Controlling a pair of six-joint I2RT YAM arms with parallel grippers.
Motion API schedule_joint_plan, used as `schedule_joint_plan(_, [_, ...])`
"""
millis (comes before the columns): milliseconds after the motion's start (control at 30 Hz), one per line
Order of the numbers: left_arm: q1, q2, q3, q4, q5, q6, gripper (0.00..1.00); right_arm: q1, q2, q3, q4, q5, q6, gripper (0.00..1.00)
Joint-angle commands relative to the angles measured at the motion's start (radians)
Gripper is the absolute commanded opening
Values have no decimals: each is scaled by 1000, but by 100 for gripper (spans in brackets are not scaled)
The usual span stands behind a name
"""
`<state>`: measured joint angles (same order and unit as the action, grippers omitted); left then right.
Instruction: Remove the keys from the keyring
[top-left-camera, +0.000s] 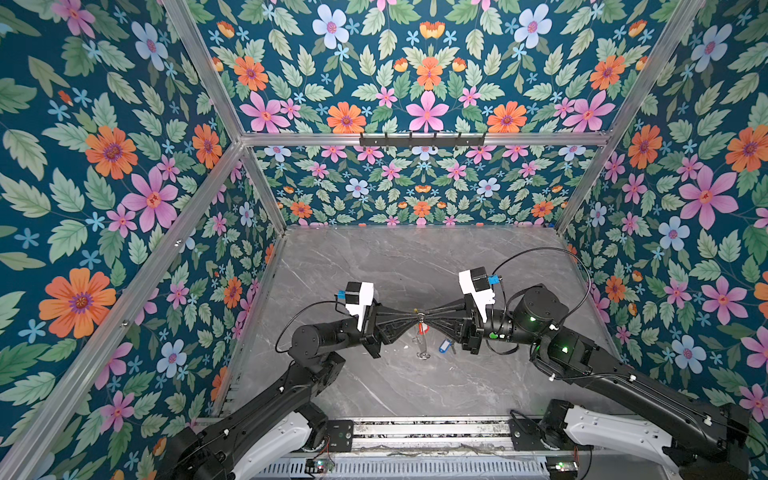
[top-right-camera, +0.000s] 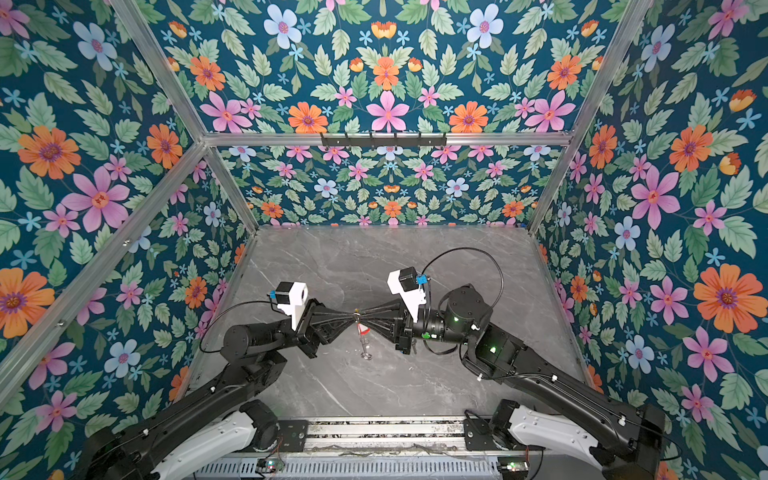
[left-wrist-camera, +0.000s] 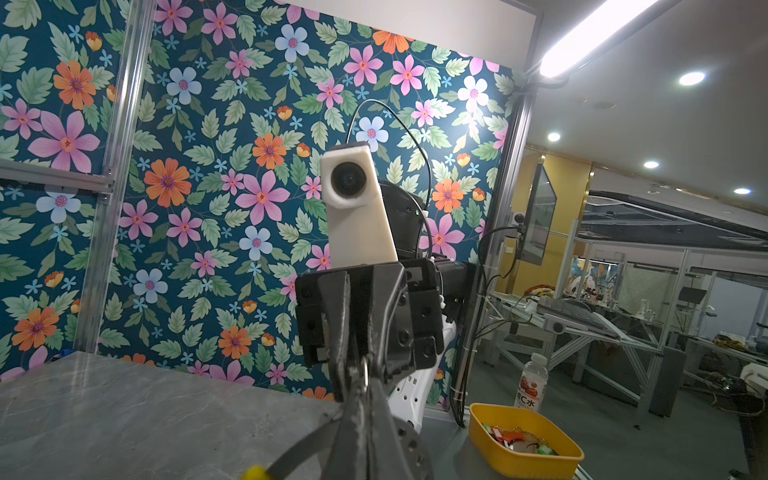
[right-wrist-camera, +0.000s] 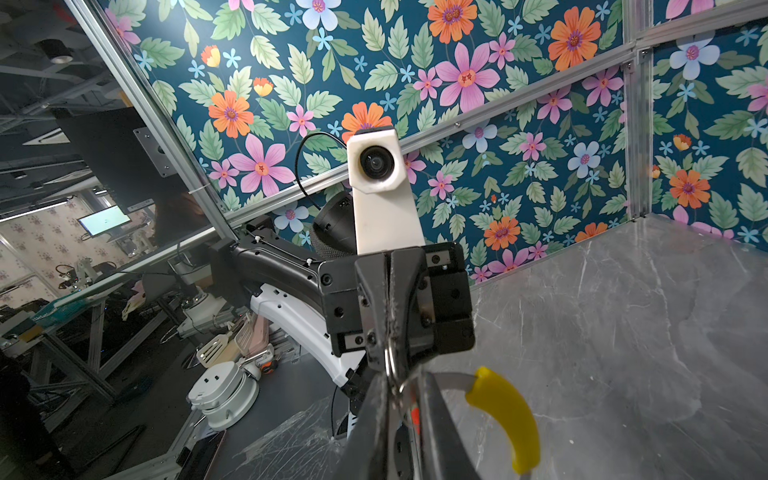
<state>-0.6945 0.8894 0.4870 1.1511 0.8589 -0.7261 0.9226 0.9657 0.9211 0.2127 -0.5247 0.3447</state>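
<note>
Keyring (right-wrist-camera: 453, 380): probably light, springy wire hoop, aloft above counter (top-left-camera: 374, 257) centre, red-tagged key (top-left-camera: 422, 328) at its 6 o'clock; left pincer (top-left-camera: 411, 318) pinched shut, right pincer (top-left-camera: 424, 317) narrow, tips meeting at its top. Grasp beside yellow sleeve (right-wrist-camera: 507, 415).

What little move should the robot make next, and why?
Probably finish closing the right gripper on the keyring, holding both arms still. Both meet tip to tip where the keyring hangs, the red key dangles there, and the blue key already lies on the table. That might give a firm hold for sliding the red key off.
</note>
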Motion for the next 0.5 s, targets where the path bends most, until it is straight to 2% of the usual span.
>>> schedule_joint_plan(0, [0,0,4,18,-9,13,0,1,-2,6,44,-10,4,12])
schedule_joint_plan(100, [1,1,4,11,-9,15,0,1,0,9,40,-16,5,8])
schedule_joint_plan(200, [1,8,5,7,-10,15,0,2,-2,11,33,-17,0,0])
schedule_joint_plan(367, [0,12,17,-13,-9,12,0,2,-15,32,-38,-18,-18,0])
schedule_joint_plan(433, [1,0,33,-91,-14,24,0,1,-31,50,-120,30,-37,0])
schedule_joint_plan(467, [2,-9,44,-141,-18,40,5,1,-41,66,-176,50,-57,0])
